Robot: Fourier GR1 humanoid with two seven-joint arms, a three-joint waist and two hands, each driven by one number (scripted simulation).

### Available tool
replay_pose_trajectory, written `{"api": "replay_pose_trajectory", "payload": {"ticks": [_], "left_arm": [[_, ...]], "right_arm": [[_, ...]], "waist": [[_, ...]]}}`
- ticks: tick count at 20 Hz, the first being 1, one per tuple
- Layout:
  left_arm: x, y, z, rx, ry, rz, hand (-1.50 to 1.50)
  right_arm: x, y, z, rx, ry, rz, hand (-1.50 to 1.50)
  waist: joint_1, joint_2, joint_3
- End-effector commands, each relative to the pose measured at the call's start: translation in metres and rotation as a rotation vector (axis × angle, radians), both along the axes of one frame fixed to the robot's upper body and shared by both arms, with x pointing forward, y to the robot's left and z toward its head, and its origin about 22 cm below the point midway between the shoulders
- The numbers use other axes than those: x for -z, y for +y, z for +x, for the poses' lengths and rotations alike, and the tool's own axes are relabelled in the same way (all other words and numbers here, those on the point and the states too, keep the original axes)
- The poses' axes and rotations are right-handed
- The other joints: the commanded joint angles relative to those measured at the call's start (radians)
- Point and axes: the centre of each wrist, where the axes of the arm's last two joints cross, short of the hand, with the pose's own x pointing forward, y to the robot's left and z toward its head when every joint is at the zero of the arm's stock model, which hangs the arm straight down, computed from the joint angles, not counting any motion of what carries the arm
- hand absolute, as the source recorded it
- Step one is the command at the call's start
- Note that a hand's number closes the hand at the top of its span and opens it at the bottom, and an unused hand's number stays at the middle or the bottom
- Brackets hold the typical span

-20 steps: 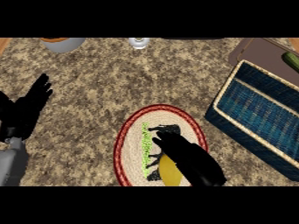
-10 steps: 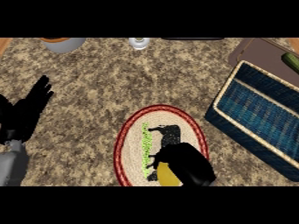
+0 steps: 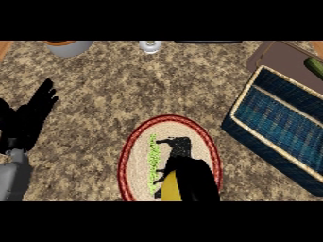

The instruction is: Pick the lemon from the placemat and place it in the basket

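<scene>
A round woven placemat (image 3: 140, 146) with a red rim and a green stripe lies at the lower middle of the counter. At its near edge a yellow lemon (image 3: 170, 190) shows under my right hand (image 3: 190, 176), whose fingers curl over it and hide most of it. To the right stands the blue basket (image 3: 287, 124) with a tan rim, nothing visible inside it. My left hand (image 3: 23, 119) rests open at the left, fingers up, well apart from the placemat.
A brown tray (image 3: 283, 56) with a green vegetable (image 3: 322, 72) sits behind the basket at the far right. A grey bowl (image 3: 69, 47) and a small white shaker (image 3: 150, 46) stand along the counter's far edge. Wood shows at the counter's left edge.
My right hand has drawn back toward the view's lower edge and its fingers have curled in over the lemon. The left hand has stayed still.
</scene>
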Motion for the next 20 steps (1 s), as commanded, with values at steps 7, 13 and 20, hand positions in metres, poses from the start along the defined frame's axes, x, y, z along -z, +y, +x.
{"api": "replay_pose_trajectory", "payload": {"ticks": [7, 13, 20], "left_arm": [[-0.004, -0.011, 0.008, 0.049, -0.010, 0.006, 0.00], [0.000, -0.005, 0.006, 0.037, 0.018, 0.003, 0.00], [0.002, -0.007, 0.004, 0.011, 0.023, 0.000, 0.00]], "right_arm": [[-0.042, 0.056, -0.030, 0.272, -0.032, 0.220, 1.50], [-0.083, 0.064, -0.031, 0.221, -0.352, 0.467, 1.50], [-0.130, 0.058, -0.018, 0.356, -0.520, 0.438, 1.50]], "waist": [[0.036, 0.007, 0.002], [0.032, -0.003, 0.001], [0.007, -0.016, -0.002]]}}
